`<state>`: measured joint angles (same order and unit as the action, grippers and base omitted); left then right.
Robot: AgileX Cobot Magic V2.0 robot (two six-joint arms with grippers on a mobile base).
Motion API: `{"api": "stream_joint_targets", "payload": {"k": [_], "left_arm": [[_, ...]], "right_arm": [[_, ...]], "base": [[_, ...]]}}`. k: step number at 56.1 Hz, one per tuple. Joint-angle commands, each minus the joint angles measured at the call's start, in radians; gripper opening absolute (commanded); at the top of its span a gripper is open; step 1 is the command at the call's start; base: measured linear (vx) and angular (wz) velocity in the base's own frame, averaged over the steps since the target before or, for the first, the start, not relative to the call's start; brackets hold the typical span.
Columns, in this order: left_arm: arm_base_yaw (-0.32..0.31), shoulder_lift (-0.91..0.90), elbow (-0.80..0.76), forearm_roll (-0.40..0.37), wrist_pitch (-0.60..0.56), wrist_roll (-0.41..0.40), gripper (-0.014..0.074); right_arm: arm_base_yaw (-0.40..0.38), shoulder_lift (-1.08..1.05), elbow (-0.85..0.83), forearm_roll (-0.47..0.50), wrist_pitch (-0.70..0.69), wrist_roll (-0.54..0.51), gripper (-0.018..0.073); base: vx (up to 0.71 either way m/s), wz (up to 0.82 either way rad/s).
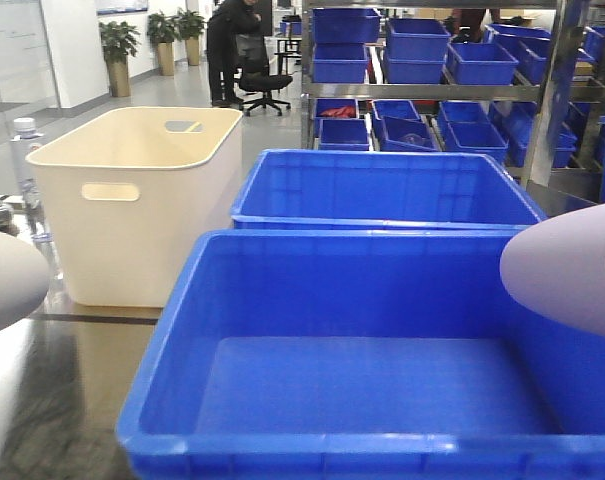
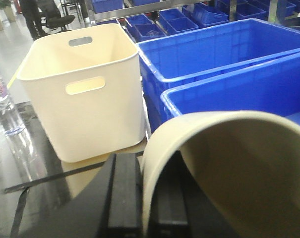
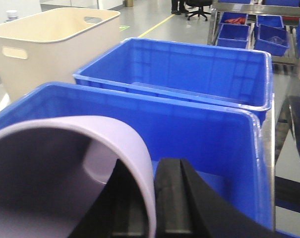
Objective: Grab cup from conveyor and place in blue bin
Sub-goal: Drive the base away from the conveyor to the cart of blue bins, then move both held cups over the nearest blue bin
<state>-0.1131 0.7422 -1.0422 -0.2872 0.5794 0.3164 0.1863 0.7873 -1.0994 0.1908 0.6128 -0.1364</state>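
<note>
- Left gripper [image 2: 147, 198]: clenched on the wall of the cream cup [image 2: 239, 168]. One black finger [image 2: 124, 198] sits outside the wall and the other inside.
- The cream cup lies on its side with its open mouth toward the wrist camera.
- In the front view we see the cream cup [image 1: 7, 275] at the left edge, over the dark glossy tabletop [image 1: 72, 400]. It is left of the blue bin [image 1: 162, 400] and not over it.
- Right gripper [image 3: 149, 203]: clenched on the wall of the lilac cup [image 3: 50, 168], with a black finger [image 3: 172, 198] on each side of the rim.
- The lilac cup is also on its side, mouth toward the camera.
- In the front view the lilac cup [image 1: 572, 265] overlaps the blue bin's right wall. We cannot tell whether it is above the rim or lower.
- The blue bin is nearest the robot and nothing is visible on its floor.
- A second blue tub [image 1: 382, 185] stands just behind it, their rims close together.
- A cream-white tub [image 1: 142, 200] with handle slots stands left of both, on the tabletop.
- A clear bottle [image 1: 24, 150] stands left of that tub.
- At the back are steel shelves with small blue crates [image 1: 412, 90], a person in black [image 1: 227, 40], an office chair [image 1: 262, 85] and potted plants [image 1: 117, 45].
</note>
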Motion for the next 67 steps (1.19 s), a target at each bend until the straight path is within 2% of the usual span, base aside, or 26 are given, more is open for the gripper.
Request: {"api": "stream_joint_targets", "payload": {"k": [1,67], "left_arm": [[-0.007,0.0,-0.034,-0.019,-0.089,-0.002,-0.0006],[-0.007,0.0,-0.034,-0.02,-0.086,-0.006,-0.0006]], "right_arm": [[0.001,-0.003,-0.027,0.005,-0.089,-0.004,-0.0009],[0.001,-0.003,-0.027,0.005,-0.089,-0.004,-0.0009]], "base": [[0.17,-0.18],[0.04,-0.05]]}}
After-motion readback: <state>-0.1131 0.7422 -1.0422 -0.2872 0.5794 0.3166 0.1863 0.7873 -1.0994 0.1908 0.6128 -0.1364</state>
